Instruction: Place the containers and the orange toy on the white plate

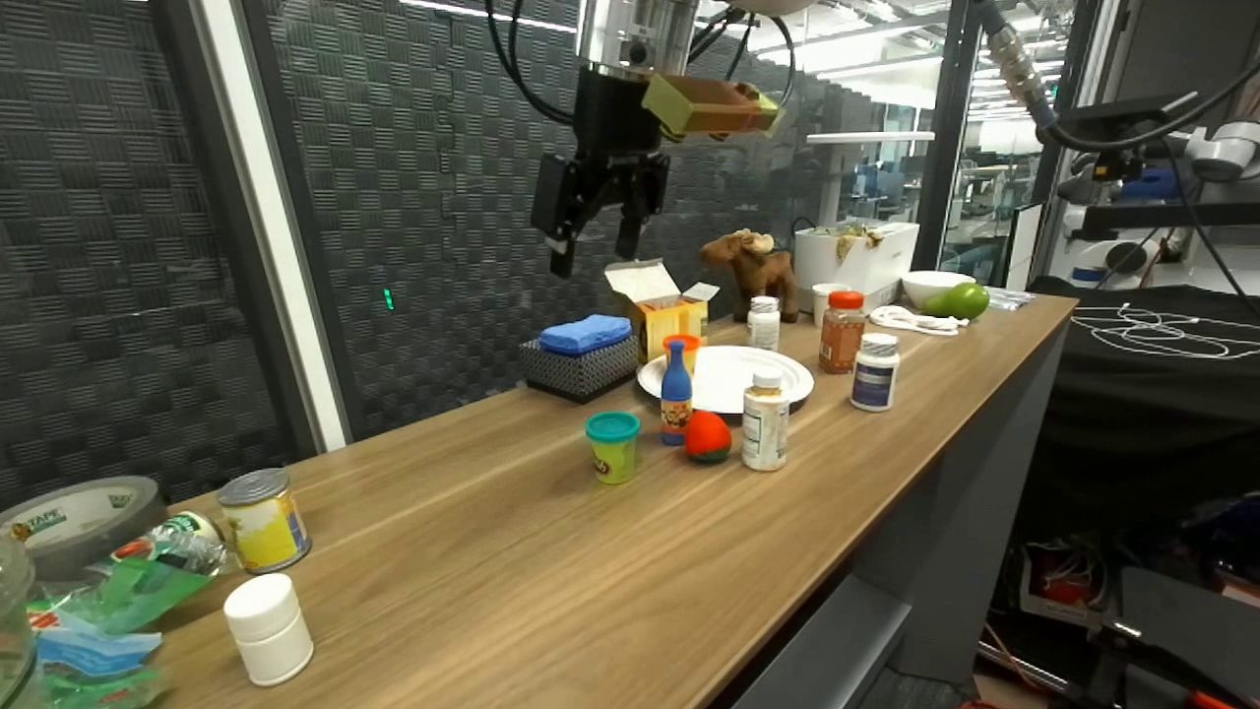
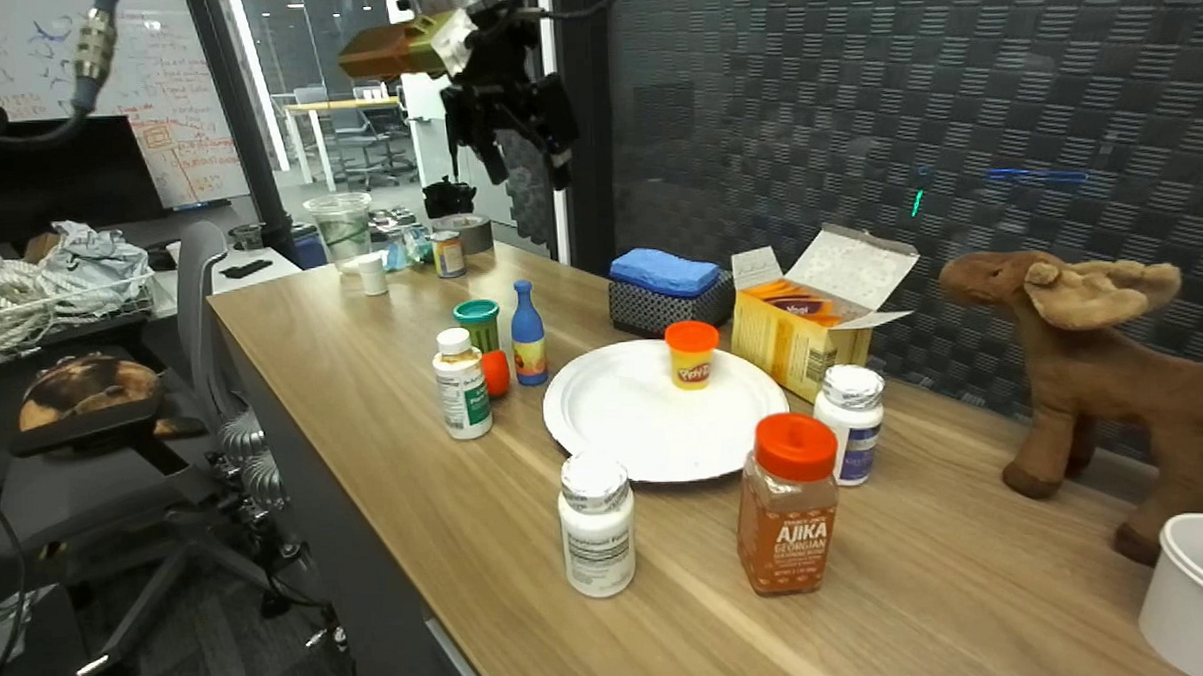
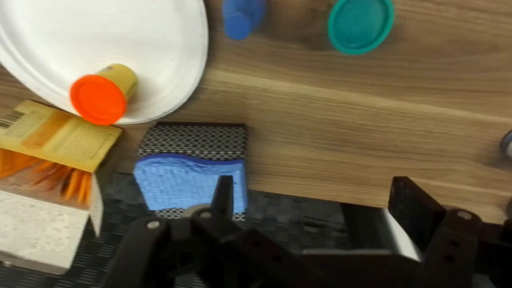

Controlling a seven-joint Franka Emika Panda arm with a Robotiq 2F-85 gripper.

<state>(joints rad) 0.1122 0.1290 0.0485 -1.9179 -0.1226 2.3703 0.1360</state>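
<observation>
The white plate point(image 1: 725, 384) holds a small yellow tub with an orange lid point(image 2: 693, 355), standing upright. A green cup with a teal lid point(image 1: 613, 449) stands on the table and also shows in the wrist view point(image 3: 361, 26). The orange toy point(image 1: 707, 436) sits between that cup and a white bottle with a green label point(image 2: 462, 386); it is out of the wrist view. Two more white bottles stand beside the plate, one near the front edge point(image 1: 874, 372) and one behind point(image 2: 851, 425); both show bluish labels. My gripper point(image 1: 595, 253) is open, empty and high above the table's back side.
A blue toy bottle point(image 1: 675, 399) stands between cup and plate. A mesh box with blue cloth point(image 2: 668, 286), an open yellow tea box point(image 2: 801, 331), an orange-capped spice jar point(image 2: 789, 512) and a plush moose point(image 2: 1113, 360) surround it. A white jar point(image 1: 268, 630) and can point(image 1: 264, 520) stand farther off.
</observation>
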